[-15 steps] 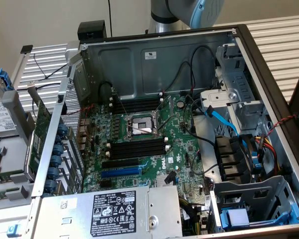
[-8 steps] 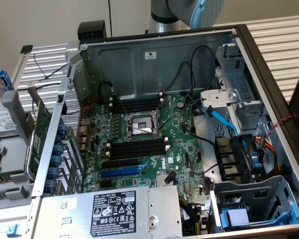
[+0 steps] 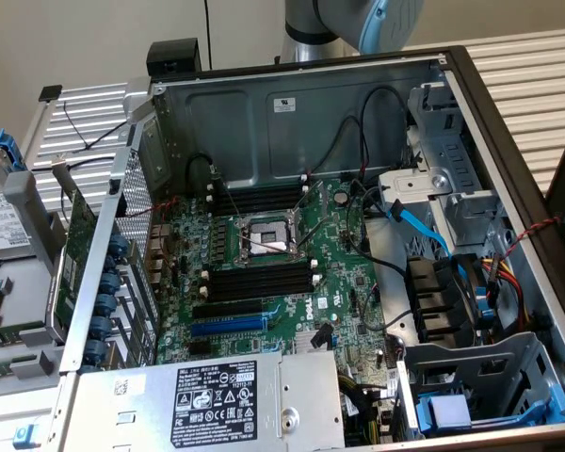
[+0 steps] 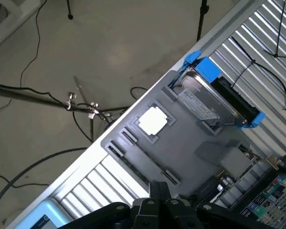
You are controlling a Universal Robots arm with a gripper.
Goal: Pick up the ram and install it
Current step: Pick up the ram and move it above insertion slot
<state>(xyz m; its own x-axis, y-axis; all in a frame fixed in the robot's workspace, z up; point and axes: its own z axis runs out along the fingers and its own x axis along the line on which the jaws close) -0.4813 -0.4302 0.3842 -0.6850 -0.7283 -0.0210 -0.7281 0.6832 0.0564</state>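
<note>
The ram, a thin green circuit-board stick, shows plainly in neither view. The nearest candidate is a thin dark strip (image 4: 144,162) lying along a narrow groove of the flat grey plastic parts tray (image 4: 190,148). Whether that strip is the stick on edge I cannot tell.

The strip's long axis runs along the tray, from near the silver square processor chip (image 4: 154,120) towards the black gripper (image 4: 164,202), whose tip sits close to the strip's nearer end. Whether the gripper is clenched or released cannot be told, and nothing is seen in it.

In the exterior view the tray (image 3: 19,202) lies off the open grey computer case's (image 3: 292,113) left side. The long black memory slots (image 3: 261,280) on its green motherboard look unfilled.
</note>
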